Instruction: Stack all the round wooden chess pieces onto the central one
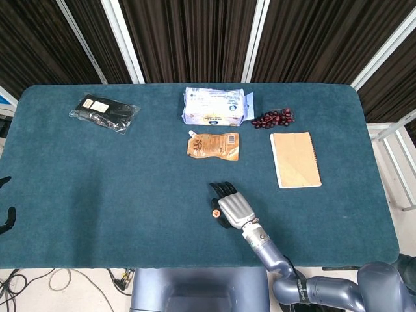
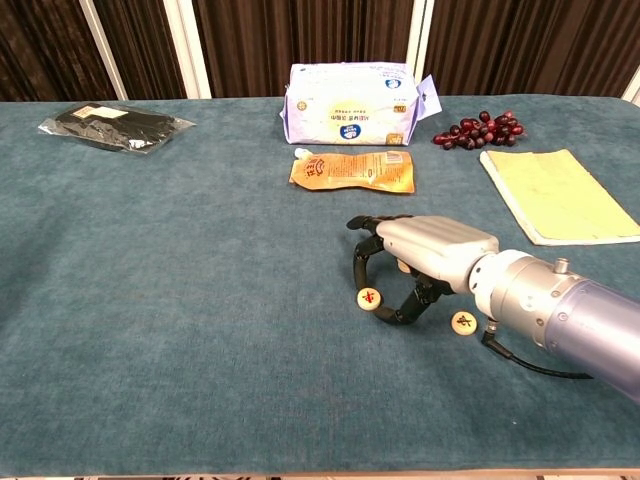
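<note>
Three round wooden chess pieces lie on the teal cloth. The left piece (image 2: 370, 298) (image 1: 215, 212) shows a red character. A second piece (image 2: 463, 322) lies to the right by the wrist. The third piece (image 2: 405, 266) is mostly hidden under my right hand (image 2: 420, 258) (image 1: 233, 207). That hand arches over the cloth, its fingers (image 2: 360, 262) curled down behind the left piece and the thumb in front of it. The piece lies flat and nothing is lifted. Of my left hand, only dark tips (image 1: 5, 218) show at the left edge of the head view.
A brown pouch (image 2: 352, 171) and a white-purple packet (image 2: 348, 102) lie behind the pieces. Grapes (image 2: 478, 129) and a notebook (image 2: 552, 195) are at the right. A black packet (image 2: 108, 127) is at the far left.
</note>
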You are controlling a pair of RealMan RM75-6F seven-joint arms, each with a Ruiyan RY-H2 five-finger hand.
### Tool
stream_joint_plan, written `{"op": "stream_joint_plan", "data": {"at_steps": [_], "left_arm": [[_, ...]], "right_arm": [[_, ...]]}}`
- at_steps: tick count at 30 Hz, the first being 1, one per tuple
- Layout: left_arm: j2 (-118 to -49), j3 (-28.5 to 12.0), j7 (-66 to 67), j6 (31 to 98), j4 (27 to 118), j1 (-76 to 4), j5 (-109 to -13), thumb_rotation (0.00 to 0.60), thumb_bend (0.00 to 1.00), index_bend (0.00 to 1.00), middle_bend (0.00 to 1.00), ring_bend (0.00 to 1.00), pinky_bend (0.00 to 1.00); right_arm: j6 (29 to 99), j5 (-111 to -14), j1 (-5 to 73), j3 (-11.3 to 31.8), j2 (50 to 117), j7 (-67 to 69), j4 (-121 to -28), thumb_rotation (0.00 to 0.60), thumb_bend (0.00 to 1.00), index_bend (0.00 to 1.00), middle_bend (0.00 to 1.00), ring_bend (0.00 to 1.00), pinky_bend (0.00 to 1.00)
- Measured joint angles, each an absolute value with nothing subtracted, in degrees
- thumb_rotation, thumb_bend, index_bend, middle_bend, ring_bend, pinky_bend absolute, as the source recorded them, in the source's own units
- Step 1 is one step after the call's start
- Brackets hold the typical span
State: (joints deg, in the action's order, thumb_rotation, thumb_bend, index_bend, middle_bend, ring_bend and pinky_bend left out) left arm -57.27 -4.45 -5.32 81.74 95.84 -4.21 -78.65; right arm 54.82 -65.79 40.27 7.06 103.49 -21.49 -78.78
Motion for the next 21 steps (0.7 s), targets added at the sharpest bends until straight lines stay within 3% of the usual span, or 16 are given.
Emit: {"op": "stream_joint_plan", "data": {"at_steps": [21], "left_arm": [[-57.22,-4.52,-5.54,81.85,95.91,-4.17,-78.65,0.600,0.49,0.16,0.00,0.00,0.00]], "right_arm": [[54.36,-65.60,40.46,8.35,102.18,-21.38,-80.77,0.600,0.41,0.53,0.00,0.00,0.00]]}}
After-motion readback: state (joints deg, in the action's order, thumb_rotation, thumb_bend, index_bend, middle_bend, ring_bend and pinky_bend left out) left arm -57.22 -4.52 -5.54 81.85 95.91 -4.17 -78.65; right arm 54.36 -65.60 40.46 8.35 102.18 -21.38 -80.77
